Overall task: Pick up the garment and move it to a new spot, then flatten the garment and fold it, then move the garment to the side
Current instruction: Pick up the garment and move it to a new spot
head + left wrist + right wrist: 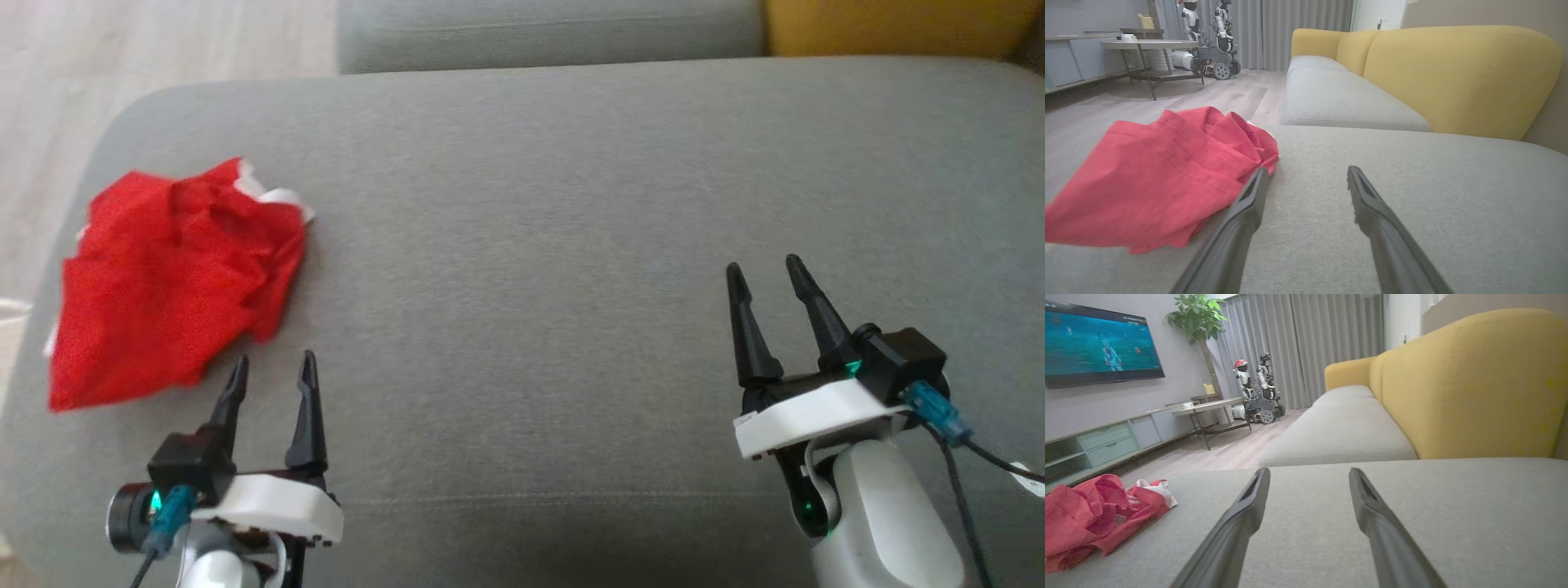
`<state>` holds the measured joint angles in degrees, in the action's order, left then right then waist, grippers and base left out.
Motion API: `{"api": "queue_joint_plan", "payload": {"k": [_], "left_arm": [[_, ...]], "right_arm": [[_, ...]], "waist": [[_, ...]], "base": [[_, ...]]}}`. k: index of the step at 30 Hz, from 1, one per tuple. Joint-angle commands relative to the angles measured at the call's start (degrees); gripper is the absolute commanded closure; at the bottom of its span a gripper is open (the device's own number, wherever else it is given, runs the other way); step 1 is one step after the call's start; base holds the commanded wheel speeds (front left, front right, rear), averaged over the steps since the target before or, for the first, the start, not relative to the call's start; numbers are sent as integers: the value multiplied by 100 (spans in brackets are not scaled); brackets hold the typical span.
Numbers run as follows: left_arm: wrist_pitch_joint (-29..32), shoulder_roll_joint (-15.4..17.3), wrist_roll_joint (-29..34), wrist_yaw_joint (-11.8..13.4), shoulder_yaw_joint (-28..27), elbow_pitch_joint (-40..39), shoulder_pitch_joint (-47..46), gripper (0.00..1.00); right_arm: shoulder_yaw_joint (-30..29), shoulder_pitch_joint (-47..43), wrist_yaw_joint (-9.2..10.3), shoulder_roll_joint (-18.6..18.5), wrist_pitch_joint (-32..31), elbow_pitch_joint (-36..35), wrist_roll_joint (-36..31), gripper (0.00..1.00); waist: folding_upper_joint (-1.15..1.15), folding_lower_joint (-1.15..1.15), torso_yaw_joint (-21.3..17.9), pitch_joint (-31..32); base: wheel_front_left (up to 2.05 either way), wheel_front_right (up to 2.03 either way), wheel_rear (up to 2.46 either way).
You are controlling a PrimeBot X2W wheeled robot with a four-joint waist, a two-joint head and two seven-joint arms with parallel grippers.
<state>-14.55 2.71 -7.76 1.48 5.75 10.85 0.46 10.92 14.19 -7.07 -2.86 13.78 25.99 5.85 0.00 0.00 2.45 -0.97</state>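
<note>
Grey cushion (571, 163) is carrying the crumpled red garment (171, 278) at its left end, near the edge, so a shallow pinch is probably risking sliding it off. Over the cushion's near-left corner the left gripper (274, 359) is hovering, jaws wide and empty; the right gripper (763, 265) is hovering toward its right, equally spread.

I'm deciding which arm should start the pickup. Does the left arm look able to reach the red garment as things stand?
Probably yes. The left gripper, jaws open, hovers right beside the garment on the cushion, and nothing lies between them; a short move forward and left should do.
</note>
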Motion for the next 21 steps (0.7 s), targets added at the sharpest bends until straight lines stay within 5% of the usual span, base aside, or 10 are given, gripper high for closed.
{"api": "queue_joint_plan", "payload": {"k": [1,21], "left_arm": [[-45,18,39,15,-236,-209,-287,0],[-45,17,146,0,-526,-649,162,0]], "right_arm": [[162,205,-42,-2,70,-171,-15,0],[566,86,-42,-2,67,-75,208,0]], "waist": [[0,0,247,18],[0,0,1938,152]], "base": [[0,0,0],[0,0,0]]}}
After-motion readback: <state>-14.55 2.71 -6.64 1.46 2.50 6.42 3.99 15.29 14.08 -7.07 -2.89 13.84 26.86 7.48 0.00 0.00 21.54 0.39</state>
